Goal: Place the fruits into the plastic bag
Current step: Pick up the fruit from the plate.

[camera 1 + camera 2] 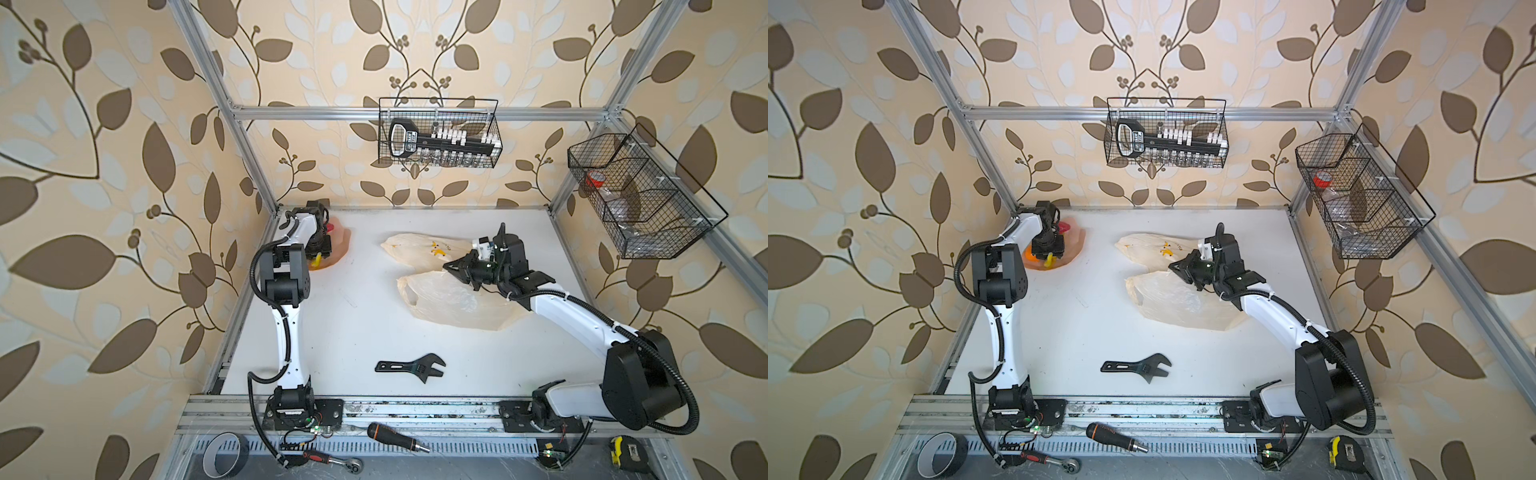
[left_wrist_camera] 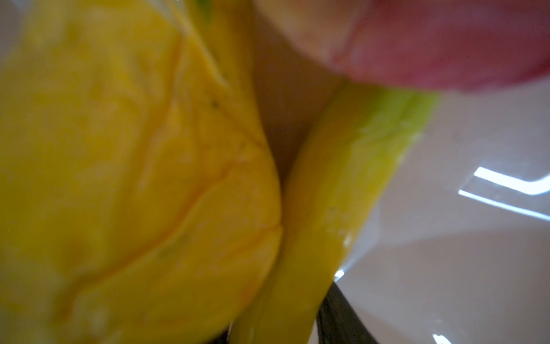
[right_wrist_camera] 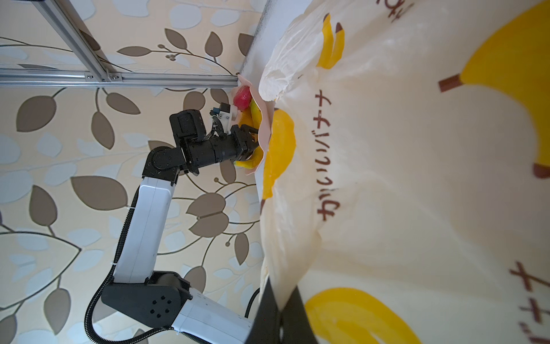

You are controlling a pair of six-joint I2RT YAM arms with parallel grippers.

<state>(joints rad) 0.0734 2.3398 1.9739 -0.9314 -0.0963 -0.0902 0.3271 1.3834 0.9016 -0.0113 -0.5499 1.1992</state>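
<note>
Several fruits [image 1: 317, 259], some probably bananas, fill the pink dish [image 1: 343, 243]; plastic bag [image 1: 449, 299] apart.

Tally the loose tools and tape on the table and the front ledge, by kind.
Adjustable wrench: 1
Screwdriver: 1
Ratchet: 1
Tape measure: 1
Roll of tape: 1
Total: 5

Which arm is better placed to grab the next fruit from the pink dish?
Left arm: its jaws are in the pink dish at the bananas; the right arm has its jaws pinched on the plastic bag.
</note>
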